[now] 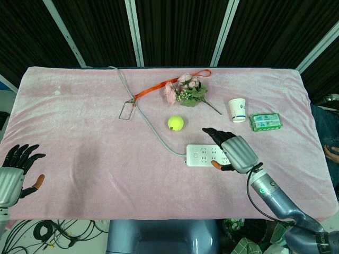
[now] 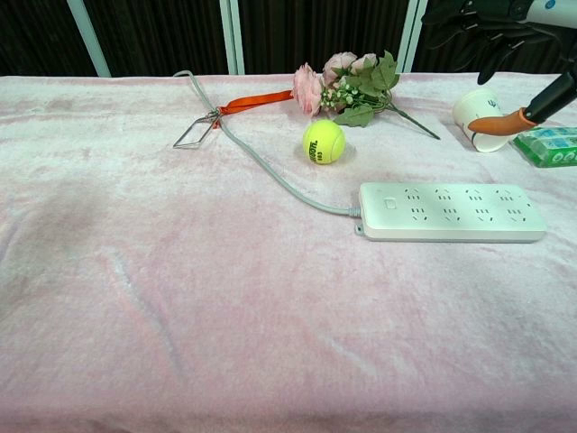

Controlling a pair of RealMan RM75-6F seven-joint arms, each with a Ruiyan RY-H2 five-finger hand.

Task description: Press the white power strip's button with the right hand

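Note:
The white power strip (image 1: 203,155) (image 2: 451,212) lies flat on the pink cloth right of centre, with its grey cable (image 1: 153,128) running off to the back left. Its button (image 2: 389,203) is at the strip's left end and is uncovered. My right hand (image 1: 233,150) (image 2: 505,41) hovers over the strip's right half with fingers spread and holds nothing. The chest view shows it raised well above the strip, not touching it. My left hand (image 1: 18,168) hovers open at the table's front left corner, far from the strip.
A yellow tennis ball (image 1: 176,123) (image 2: 323,142) sits just behind the strip's left end. Further back lie pink flowers (image 1: 185,90), an orange strap (image 1: 159,87) and a metal clip (image 1: 127,110). A paper cup (image 1: 238,110) and green packet (image 1: 265,122) stand behind the hand.

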